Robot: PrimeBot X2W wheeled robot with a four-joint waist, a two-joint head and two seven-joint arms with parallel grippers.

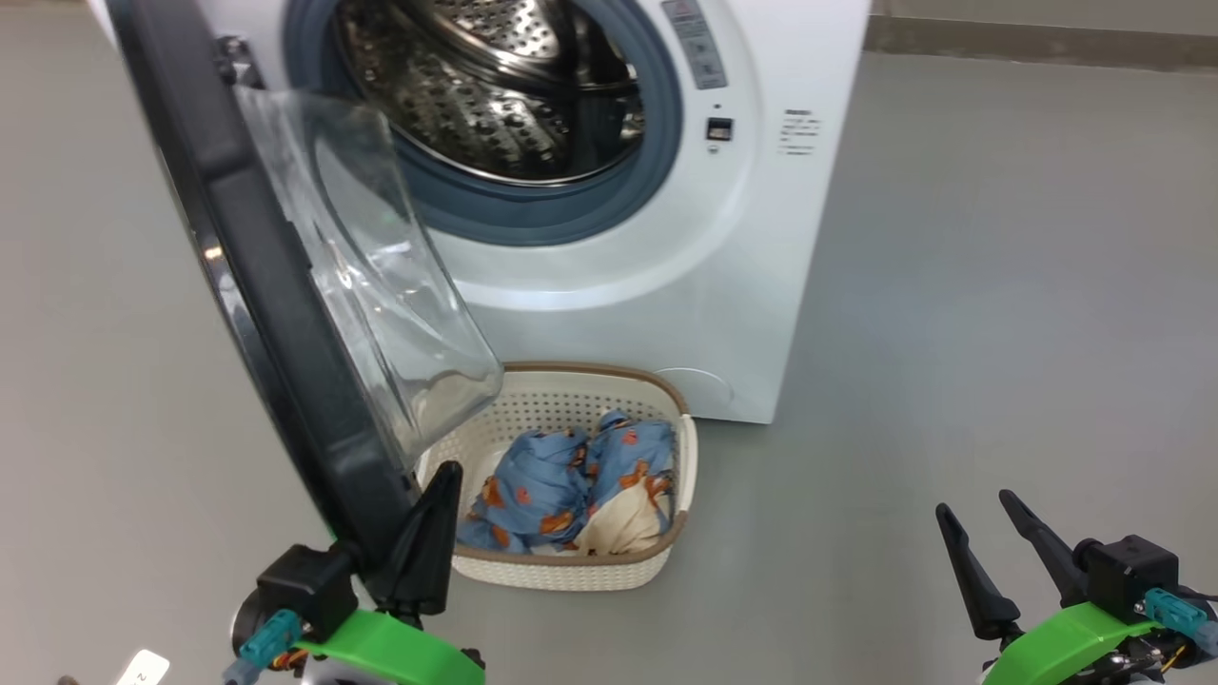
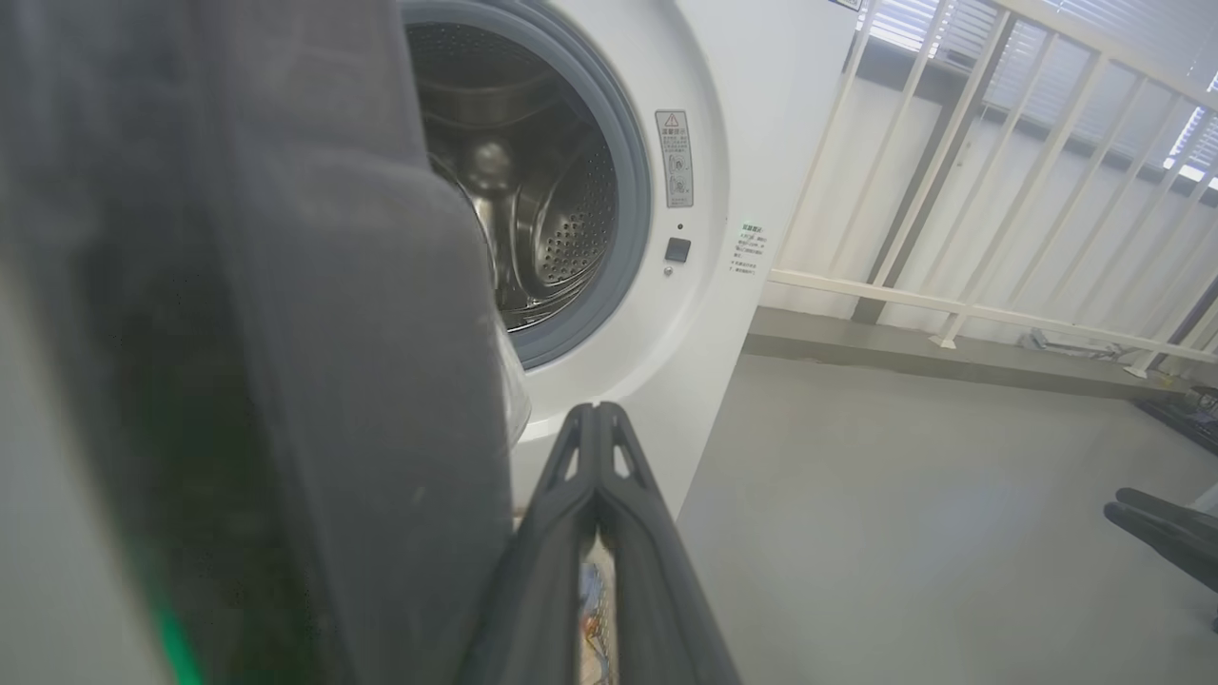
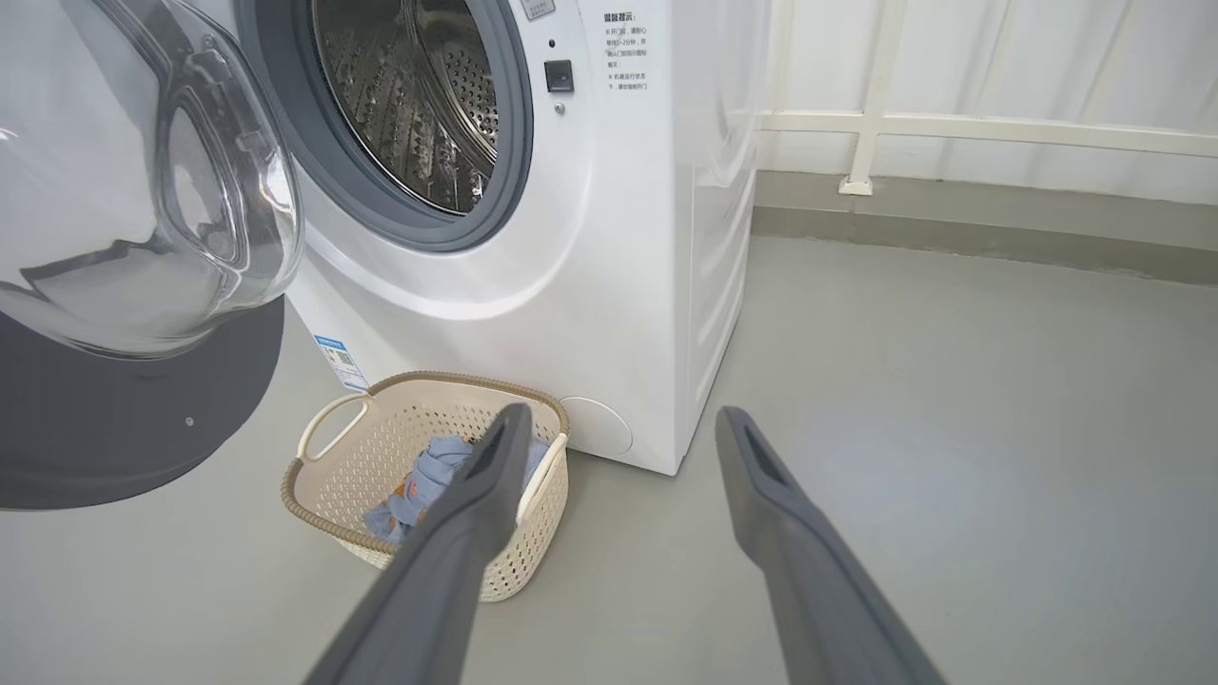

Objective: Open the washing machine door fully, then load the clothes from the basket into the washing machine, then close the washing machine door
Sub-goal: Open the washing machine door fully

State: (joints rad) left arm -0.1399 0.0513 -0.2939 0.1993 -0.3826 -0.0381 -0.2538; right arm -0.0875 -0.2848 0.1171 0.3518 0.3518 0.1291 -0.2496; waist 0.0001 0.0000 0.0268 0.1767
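The white washing machine [image 1: 666,314] stands at the top of the head view with its steel drum [image 1: 495,86] exposed. Its door [image 1: 247,219], black-rimmed with a bulging glass bowl [image 3: 143,190], hangs swung out towards me on the left. On the floor before the machine sits the cream basket [image 1: 561,571] holding the blue printed clothes [image 1: 542,485] and a cream cloth [image 1: 623,523]. My left gripper [image 1: 445,471] is shut with nothing in it, its fingers right beside the inner side of the door's lower rim [image 2: 285,381]. My right gripper [image 1: 974,502] hovers open to the right of the basket [image 3: 324,495].
Grey floor [image 1: 999,285] stretches free to the right of the machine. A white railing [image 2: 952,304] on a low grey curb runs behind it. The open door overhangs the basket's left end.
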